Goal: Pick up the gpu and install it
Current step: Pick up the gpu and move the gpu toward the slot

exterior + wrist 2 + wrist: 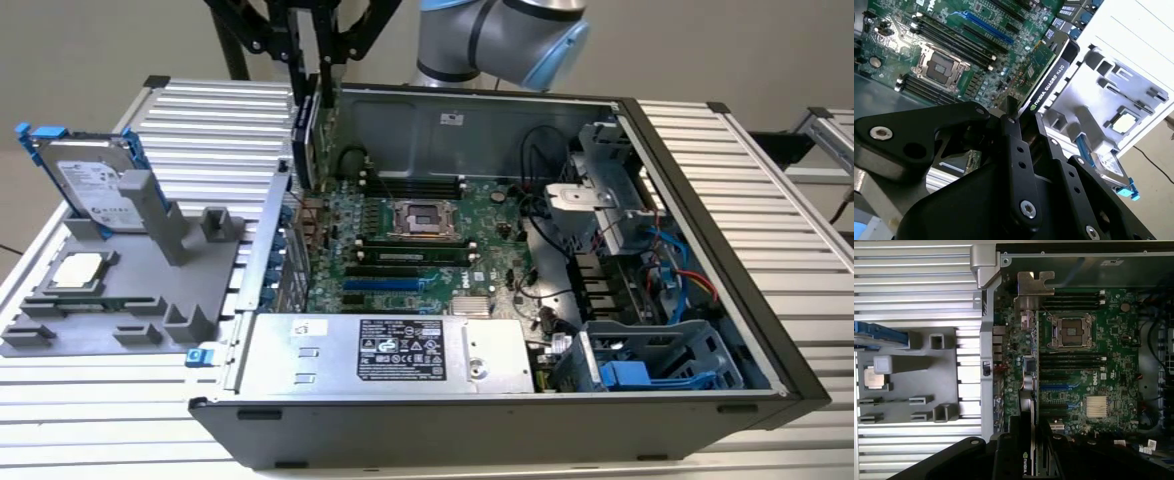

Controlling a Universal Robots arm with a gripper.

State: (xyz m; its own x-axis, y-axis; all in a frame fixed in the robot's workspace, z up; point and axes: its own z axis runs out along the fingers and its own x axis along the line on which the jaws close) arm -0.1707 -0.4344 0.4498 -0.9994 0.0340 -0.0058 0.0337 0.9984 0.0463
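Exterior view: an open computer case (467,435) is seen lying on a ribbed desk (747,140). Within it are held a green motherboard (414,240) with a bare CPU socket (424,218), a silver power supply (387,352) along the near wall, and a drive cage (617,185) with a blue caddy (627,375) toward the exterior view's right. Beside the case, on the exterior view's left, a grey fixture tray (134,300) is set; a hard drive (87,185) with blue rails is stood in its far slot, and a small square CPU chip (78,272) is laid in a nearer recess.

The gpu (307,135) is held on edge by the pincer (315,80), which is clenched on the card's upper part. The card is hung upright just inside the case wall nearest the tray, over that side of the motherboard; whether it touches the board cannot be told. In the second wrist view the black fingers (1014,135) are seen pressed against both faces of the card. In the first wrist view a silver bracket (1035,282) is seen at the card's end away from the pincer; open room is seen between the card and the CPU socket.
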